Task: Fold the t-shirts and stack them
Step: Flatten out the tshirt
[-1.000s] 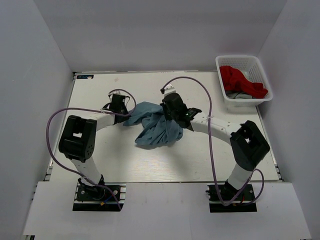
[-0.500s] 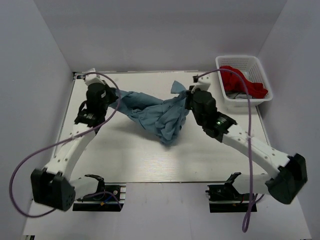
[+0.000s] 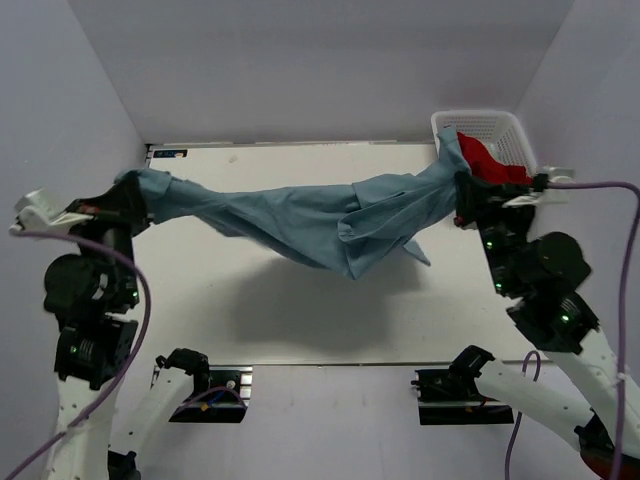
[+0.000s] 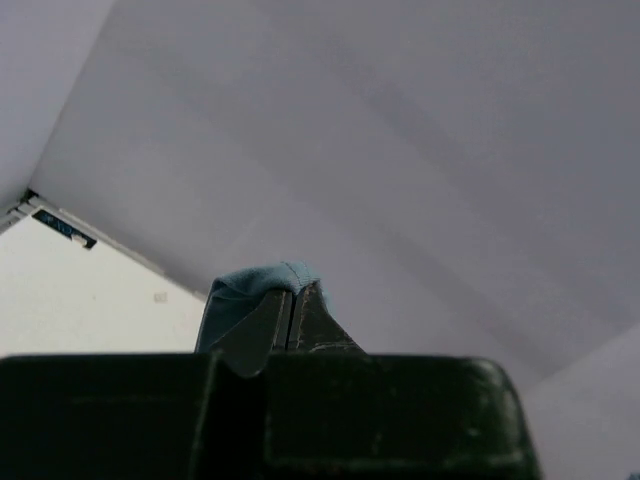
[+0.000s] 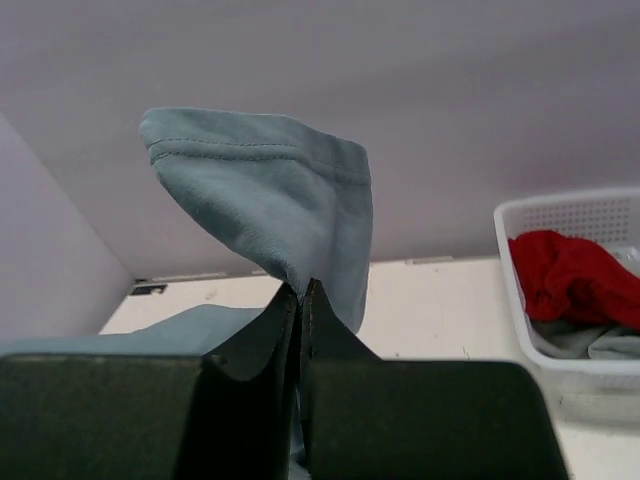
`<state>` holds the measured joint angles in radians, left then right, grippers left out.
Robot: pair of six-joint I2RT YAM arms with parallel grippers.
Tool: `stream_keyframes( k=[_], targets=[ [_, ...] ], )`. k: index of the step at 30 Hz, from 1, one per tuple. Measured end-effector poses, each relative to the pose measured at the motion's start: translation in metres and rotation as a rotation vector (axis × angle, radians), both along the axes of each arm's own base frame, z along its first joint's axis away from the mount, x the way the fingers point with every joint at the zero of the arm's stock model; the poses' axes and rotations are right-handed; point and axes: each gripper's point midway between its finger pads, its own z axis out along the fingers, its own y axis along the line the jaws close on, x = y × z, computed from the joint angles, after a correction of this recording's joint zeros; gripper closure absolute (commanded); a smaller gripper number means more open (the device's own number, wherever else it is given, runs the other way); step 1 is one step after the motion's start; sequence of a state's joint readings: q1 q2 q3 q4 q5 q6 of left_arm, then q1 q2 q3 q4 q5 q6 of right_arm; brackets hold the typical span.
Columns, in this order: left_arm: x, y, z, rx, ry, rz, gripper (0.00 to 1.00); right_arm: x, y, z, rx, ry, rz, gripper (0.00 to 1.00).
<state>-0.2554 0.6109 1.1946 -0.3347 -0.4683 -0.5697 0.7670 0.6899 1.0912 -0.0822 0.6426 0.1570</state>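
Left pincer: closed on a bunched edge of the t-shirt; the fingers are pressed together, and a small fold of blue cloth is seen standing above the tips.
Right pincer: closed on another edge of the same garment; a hemmed flap (stitching visible along the hem) is seen rising above the tips.
T-shirt position: held in the air between the two pincers and stretched across the tabletop from the left side to the right.
T-shirt shape: sagging and twisted into loose folds at the middle; a shadow is cast on the surface below.
Arms: raised, one at each side of the tabletop.
Basket: white lattice plastic, located at the far right corner, just behind the right pincer.
Basket contents: a red garment is heaped on top, with a grey one beneath it.
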Motion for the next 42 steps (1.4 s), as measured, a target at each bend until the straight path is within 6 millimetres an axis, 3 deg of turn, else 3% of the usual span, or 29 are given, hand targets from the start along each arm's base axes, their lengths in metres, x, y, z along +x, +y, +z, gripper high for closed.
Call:
stream_keyframes(
  k=[4,7,10,14,20,25,30,34,35,36,37,38,39,40,42],
  targets=[
    [-0.031,0.019,0.02,-0.05,-0.048,0.059,1.0,-0.025,-0.015,0.035,0.031,-0.065,0.042,1.0],
    [-0.038,0.025,0.023,-0.065,-0.045,0.082,1.0,-0.034,-0.017,0.049,0.039,-0.097,0.069,1.0],
    [-0.032,0.026,0.016,-0.062,-0.006,0.099,1.0,-0.029,-0.013,0.045,0.025,-0.082,0.068,1.0],
    [0.001,0.023,-0.001,-0.043,0.084,0.131,1.0,0.001,-0.003,0.025,-0.018,-0.002,-0.02,1.0],
    [0.093,0.009,-0.065,0.036,0.336,0.196,1.0,0.073,0.027,-0.032,-0.171,0.141,-0.189,1.0],
    [0.165,-0.001,-0.148,0.125,0.564,0.248,1.0,0.128,0.04,-0.105,-0.308,0.264,-0.293,1.0],
    [0.222,-0.005,-0.232,0.195,0.741,0.292,1.0,0.182,0.036,-0.182,-0.382,0.408,-0.378,1.0],
    [0.278,-0.006,-0.302,0.246,0.886,0.32,1.0,0.242,0.033,-0.243,-0.405,0.529,-0.421,1.0],
    [0.293,-0.006,-0.318,0.253,0.914,0.325,0.82,0.257,0.034,-0.254,-0.4,0.551,-0.424,0.99],
    [0.306,-0.005,-0.331,0.262,0.935,0.328,0.71,0.275,0.035,-0.264,-0.395,0.572,-0.422,0.88],
    [0.319,-0.004,-0.347,0.27,0.965,0.332,0.57,0.293,0.037,-0.275,-0.379,0.588,-0.421,0.72],
    [0.331,-0.003,-0.358,0.276,0.985,0.333,0.44,0.307,0.036,-0.282,-0.372,0.599,-0.423,0.41],
    [0.346,-0.003,-0.368,0.273,0.995,0.328,0.14,0.32,0.037,-0.291,-0.371,0.615,-0.418,0.26],
    [0.358,-0.002,-0.377,0.275,1.012,0.324,0.0,0.33,0.037,-0.299,-0.374,0.63,-0.411,0.16],
    [0.38,0.0,-0.389,0.265,1.026,0.315,0.0,0.344,0.035,-0.311,-0.385,0.662,-0.398,0.1]
  ],
)
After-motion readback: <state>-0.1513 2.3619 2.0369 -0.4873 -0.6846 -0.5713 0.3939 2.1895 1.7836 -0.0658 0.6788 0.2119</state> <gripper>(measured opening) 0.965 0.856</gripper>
